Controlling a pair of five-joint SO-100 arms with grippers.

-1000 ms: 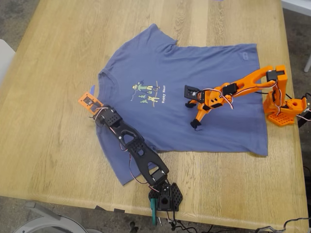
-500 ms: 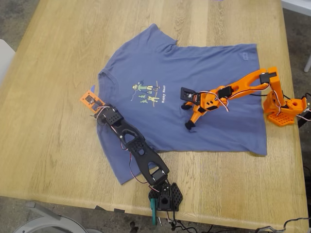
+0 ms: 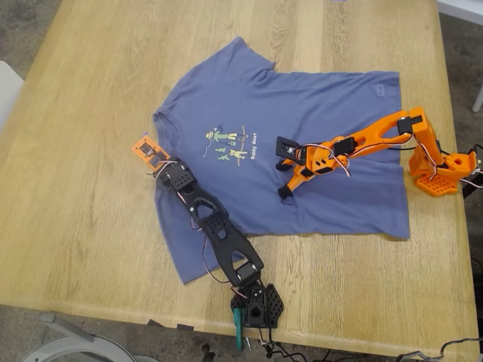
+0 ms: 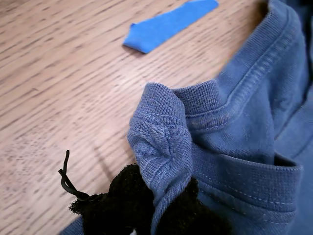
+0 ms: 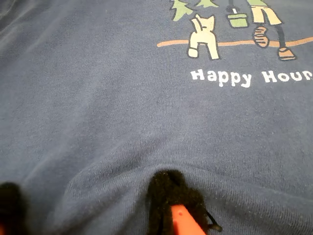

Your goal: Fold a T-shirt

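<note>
The slate-blue T-shirt (image 3: 317, 105) lies flat on the wooden table, chest print (image 3: 230, 143) facing up. My first gripper (image 3: 160, 167), on the black arm, is shut on a bunched fold of the ribbed collar (image 4: 161, 142) at the shirt's end toward the exterior view's left. My second gripper (image 3: 284, 188), on the orange arm, is open with its padded fingertips (image 5: 168, 196) pressed onto the shirt's chest just beside the "Happy Hour" text (image 5: 249, 76). A low ridge of cloth rises between its fingers.
A blue scrap of tape (image 4: 168, 24) lies on the bare wood close to the collar. The black arm's base (image 3: 256, 302) stands at the table's near edge; the orange arm's base (image 3: 441, 170) stands at the exterior view's right, beside the hem.
The orange arm has stretched toward the exterior view's left, sliding my second gripper across the chest toward the print. My first gripper has shifted slightly with the collar, and the near sleeve moved with it.
</note>
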